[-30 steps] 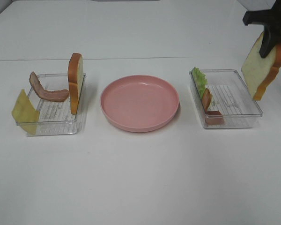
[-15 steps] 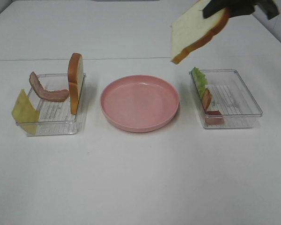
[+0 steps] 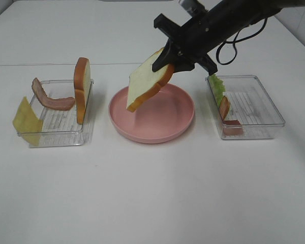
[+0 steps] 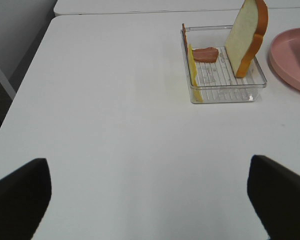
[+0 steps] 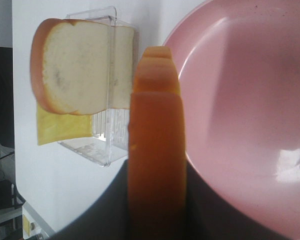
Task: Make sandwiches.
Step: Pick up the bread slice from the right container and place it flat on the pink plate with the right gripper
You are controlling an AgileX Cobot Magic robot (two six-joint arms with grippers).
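Right gripper (image 3: 168, 63) is reaching in from the right side, its jaws pinching narrowly on the crust edge of a bread slice (image 3: 145, 86). The slice is hanging tilted over the left part of the plate (image 3: 179, 123); I cannot tell whether its lower corner is touching the rim. The plate is sitting mid-table, round, pink, smooth and glossy, with a raised lip. The black arm and its looping cable (image 3: 239, 43) are passing above the far corner of the right tray (image 3: 259, 119) and partly crowding the view of it. That tray is clear ribbed plastic, rectangular, and is holding a ruffled green lettuce leaf (image 3: 217, 87) leaning on its left wall, with a bacon strip (image 3: 224, 109) just beside it. The left tray (image 3: 56, 129), of the same kind, is holding a second bread slice (image 3: 82, 89) standing upright against its right wall, white-faced with an orange-brown crust. A curved reddish second bacon strip (image 3: 51, 100) is lying in that tray too, and a thin yellow cheese square (image 3: 26, 119) is leaning at its left end. Left gripper (image 4: 147, 172) is hovering over bare white table (image 3: 152, 198) well apart from the left tray, jaws spread wide and gripping nothing.
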